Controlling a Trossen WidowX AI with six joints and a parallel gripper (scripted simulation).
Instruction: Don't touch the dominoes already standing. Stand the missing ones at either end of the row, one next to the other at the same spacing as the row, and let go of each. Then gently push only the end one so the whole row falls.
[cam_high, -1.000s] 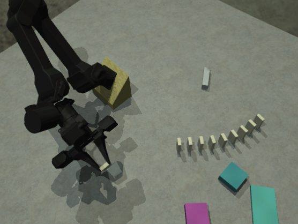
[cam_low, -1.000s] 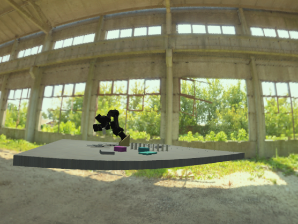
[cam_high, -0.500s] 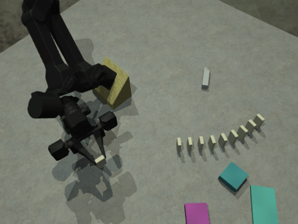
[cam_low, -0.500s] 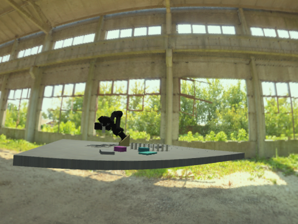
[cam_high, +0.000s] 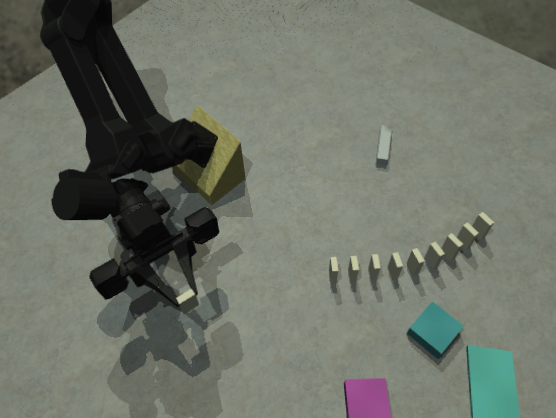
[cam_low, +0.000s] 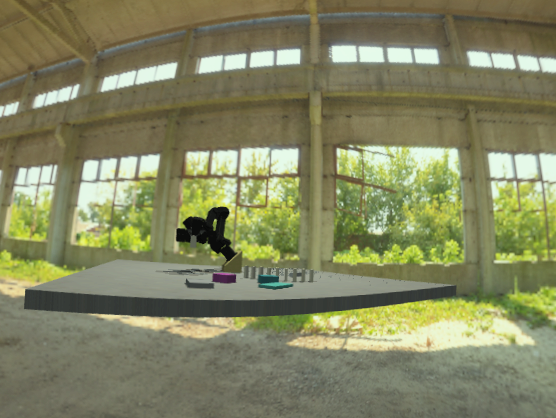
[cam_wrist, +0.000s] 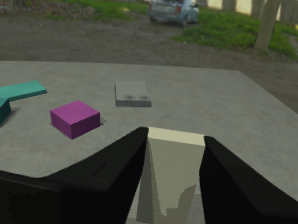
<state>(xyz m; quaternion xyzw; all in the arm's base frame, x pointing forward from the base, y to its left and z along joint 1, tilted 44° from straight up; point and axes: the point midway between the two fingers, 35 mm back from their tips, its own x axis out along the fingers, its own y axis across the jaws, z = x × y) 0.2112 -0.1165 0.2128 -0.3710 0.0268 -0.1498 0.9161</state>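
Observation:
My gripper (cam_high: 187, 298) (cam_wrist: 174, 140) is shut on a cream domino (cam_high: 185, 297) (cam_wrist: 176, 170) (cam_low: 193, 241), held upright between the fingertips, well above the table and far to the left of the row in the top view. Several cream dominoes stand in a curved row on the right, from the left end domino (cam_high: 334, 270) to the right end domino (cam_high: 483, 226). All of them are upright and evenly spaced, and my gripper touches none of them. The row also shows small in the exterior view.
A yellow wedge (cam_high: 227, 167) (cam_low: 232, 263) is by the arm. A light grey bar (cam_high: 384, 145) lies behind the row. A teal block (cam_high: 435, 327) (cam_low: 268, 278), a flat green-teal slab (cam_high: 492, 380) and a magenta block (cam_high: 367, 398) (cam_wrist: 75, 118) lie before it. A grey slab (cam_wrist: 132, 93) (cam_low: 199, 284) lies farther off.

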